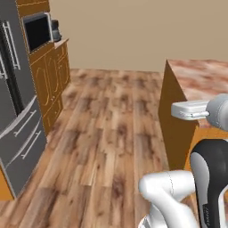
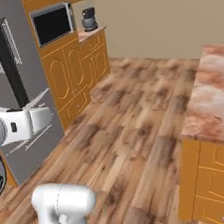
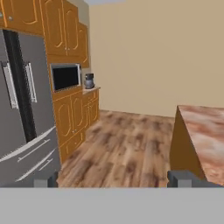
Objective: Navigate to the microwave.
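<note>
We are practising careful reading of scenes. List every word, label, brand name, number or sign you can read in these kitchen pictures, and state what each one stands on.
No readable text in any view.
Microwave: plain black front, no brand or digits visible.
Fridge: bare grey doors, no label.
Small dark appliance on the counter: too small to show any marking.
Robot arm: tiny pale marks on its dark joint, too blurred to read.

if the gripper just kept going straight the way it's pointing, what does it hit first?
Nothing close. The gripper points down the open wood floor, between the fridge on one side and the marble-topped counter on the other. The way looks free up to the beige back wall; depth there is hard to judge.
</note>
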Motion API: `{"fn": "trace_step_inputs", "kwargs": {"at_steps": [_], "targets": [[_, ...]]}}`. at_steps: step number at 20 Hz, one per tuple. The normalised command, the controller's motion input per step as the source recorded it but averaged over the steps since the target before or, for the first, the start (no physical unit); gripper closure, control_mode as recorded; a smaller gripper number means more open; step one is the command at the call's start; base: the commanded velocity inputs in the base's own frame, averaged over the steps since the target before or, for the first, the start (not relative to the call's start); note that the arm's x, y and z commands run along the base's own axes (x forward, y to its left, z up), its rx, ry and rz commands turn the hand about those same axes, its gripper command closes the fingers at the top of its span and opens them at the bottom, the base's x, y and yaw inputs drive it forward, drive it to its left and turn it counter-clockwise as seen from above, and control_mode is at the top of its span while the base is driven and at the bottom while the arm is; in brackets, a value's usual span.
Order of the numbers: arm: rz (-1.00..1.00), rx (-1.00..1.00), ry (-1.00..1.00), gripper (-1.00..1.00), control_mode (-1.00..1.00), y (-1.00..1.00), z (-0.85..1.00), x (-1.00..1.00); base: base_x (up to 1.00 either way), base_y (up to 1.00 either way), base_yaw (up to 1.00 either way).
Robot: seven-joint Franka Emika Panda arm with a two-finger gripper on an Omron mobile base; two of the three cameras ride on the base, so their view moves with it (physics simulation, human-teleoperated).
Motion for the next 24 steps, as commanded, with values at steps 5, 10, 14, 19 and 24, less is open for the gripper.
{"fn": "trace_step_inputs", "kwargs": {"at_steps": [5,10,14,19,24], "targets": [[0.0,0.0,0.0,-1.0,1.0,0.0,0.0,0.0,1.0,0.78,0.09],[0.0,0.0,0.0,-1.0,1.0,0.0,0.0,0.0,1.0,0.42,0.33],[0.0,0.0,0.0,-1.0,1.0,0.0,0.0,0.0,1.0,0.07,0.6],[0.0,0.0,0.0,-1.0,1.0,0.0,0.0,0.0,1.0,0.0,0.78],[0.0,0.0,0.0,-1.0,1.0,0.0,0.0,0.0,1.0,0.0,0.87]]}}
